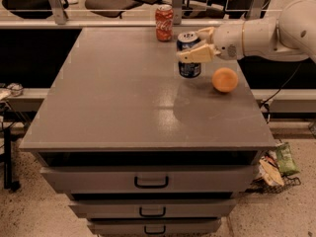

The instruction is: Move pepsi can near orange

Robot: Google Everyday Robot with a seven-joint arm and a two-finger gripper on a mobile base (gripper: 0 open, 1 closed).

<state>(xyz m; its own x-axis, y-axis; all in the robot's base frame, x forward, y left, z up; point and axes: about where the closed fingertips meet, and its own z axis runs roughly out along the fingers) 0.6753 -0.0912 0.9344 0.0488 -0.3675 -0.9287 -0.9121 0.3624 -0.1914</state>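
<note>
The pepsi can (pixel 189 68), dark blue with white markings and a silver top, is upright at the right side of the grey cabinet top (pixel 123 98), its base at or just above the surface. My gripper (pixel 196 44) reaches in from the right on a white arm and is shut on the can's upper half, one cream finger (pixel 195 56) across its front. The orange (pixel 224 79) lies on the top just to the right of the can, a small gap between them.
A red cola can (pixel 164 22) stands upright at the back edge of the top, behind the pepsi can. The cabinet has several drawers (pixel 150 180) in front. The right edge is close beyond the orange. Litter lies on the floor at right (pixel 276 164).
</note>
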